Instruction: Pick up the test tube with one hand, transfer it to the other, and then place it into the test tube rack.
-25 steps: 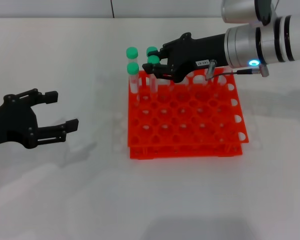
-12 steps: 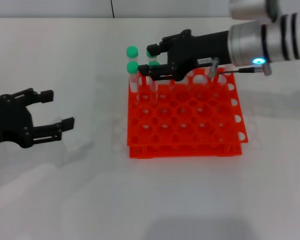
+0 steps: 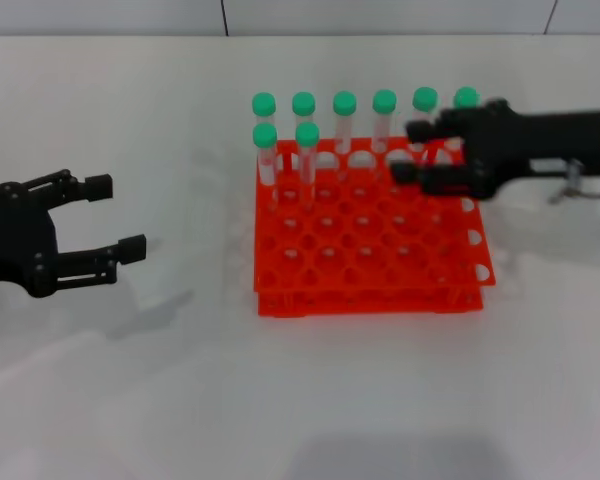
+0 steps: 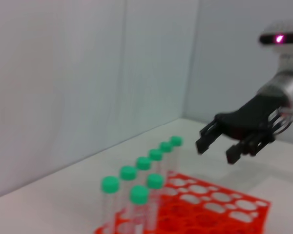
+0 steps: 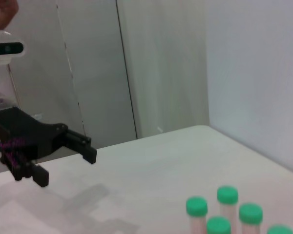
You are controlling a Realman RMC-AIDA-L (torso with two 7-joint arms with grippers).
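The orange-red test tube rack [image 3: 370, 290] stands mid-table. The test tube [image 3: 307, 160], clear with a green cap, stands upright in the rack's second row, beside another tube [image 3: 266, 158]. Six identical tubes fill the back row [image 3: 344, 110]. My right gripper [image 3: 408, 150] is open and empty, over the rack's back right part, well apart from the test tube. It also shows in the left wrist view [image 4: 217, 150], above the rack [image 4: 210, 204]. My left gripper [image 3: 118, 215] is open and empty, left of the rack; it also shows in the right wrist view [image 5: 66, 165].
The white table [image 3: 280, 400] runs around the rack on all sides. A white wall with a dark seam [image 3: 224, 18] lies behind it. Green caps [image 5: 227, 195] show low in the right wrist view.
My right gripper has let go of the test tube, leaving it standing in the second row, and has drawn back to the right. My left gripper has shifted slightly left.
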